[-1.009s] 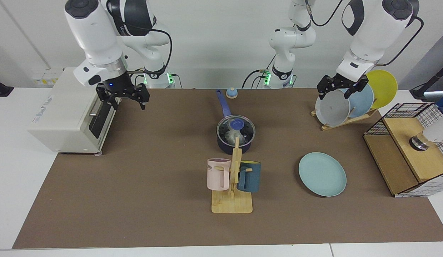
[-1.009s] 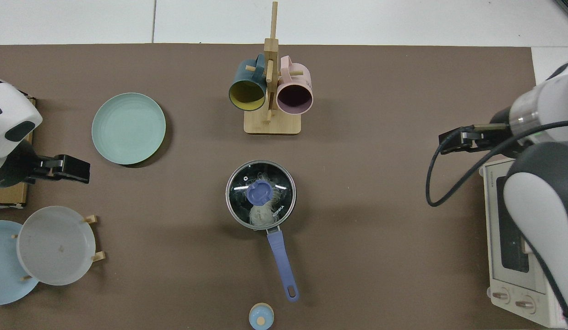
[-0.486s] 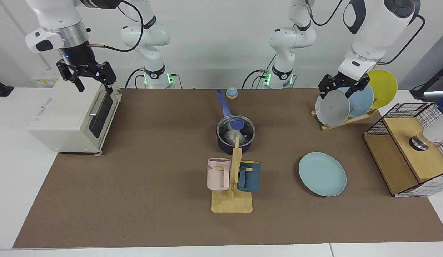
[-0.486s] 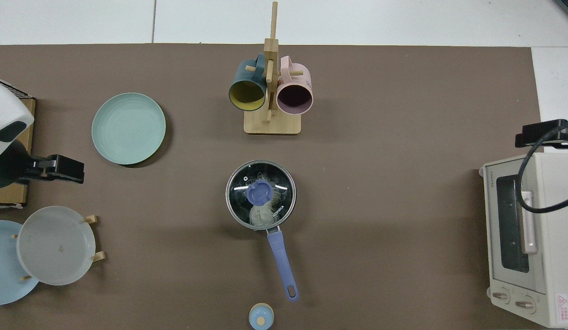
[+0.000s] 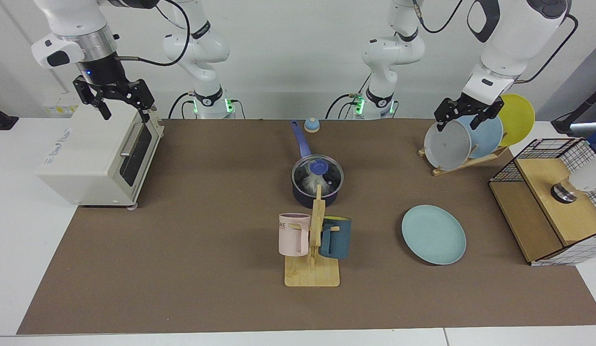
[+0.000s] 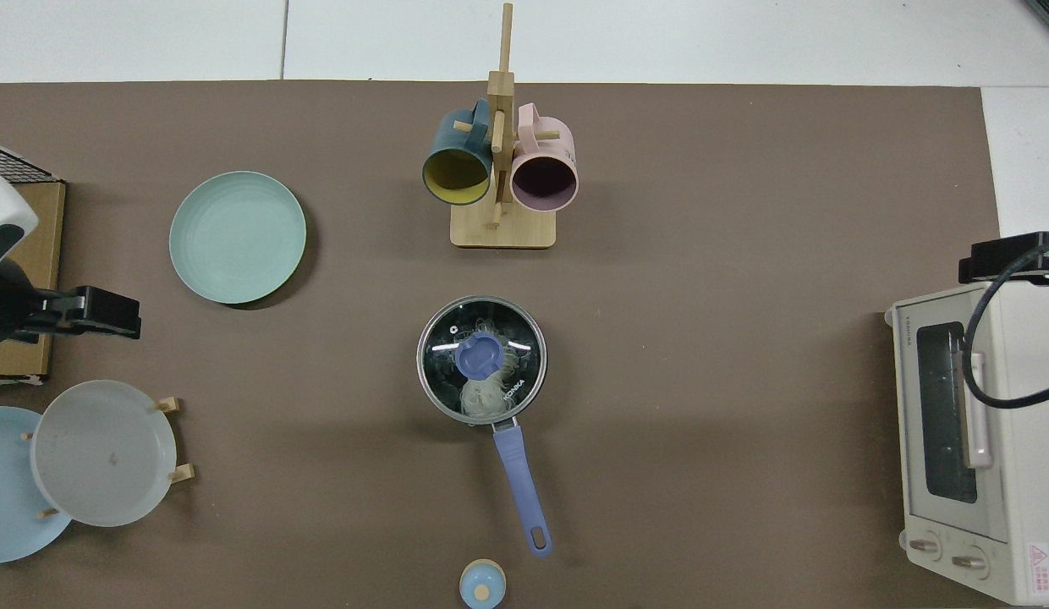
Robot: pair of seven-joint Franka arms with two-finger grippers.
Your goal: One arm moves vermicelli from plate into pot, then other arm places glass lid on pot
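Since the earlier frames, the right gripper is ending up raised above the toaster oven off the mat's edge, having swung away from a lower spot over the mat, while the left gripper is lifting slightly higher above the rack of plates. Both are hanging empty with fingers spread apart, well clear of the work, which reads as both arms retreating because nothing remains for them to carry. At the middle of the mat the pot, a small round black saucepan, is sitting with its long straight blue-purple handle pointing toward the robots' edge. The glass lid is lying flat on it, its thin metal rim matching the pot's mouth and its blue knob centred, so it is looking properly seated. Through the clear glass the vermicelli is showing as a whitish tangle of very fine strands inside the pot. The plate, smooth, matte and pale teal, is resting bare near the mat's edge on the left arm's side, well apart from the pot. Between the pot and the mat's camera-side edge, a wooden mug tree is holding a pink mug and a dark teal mug. By my judgement, both steps of the task are looking complete.
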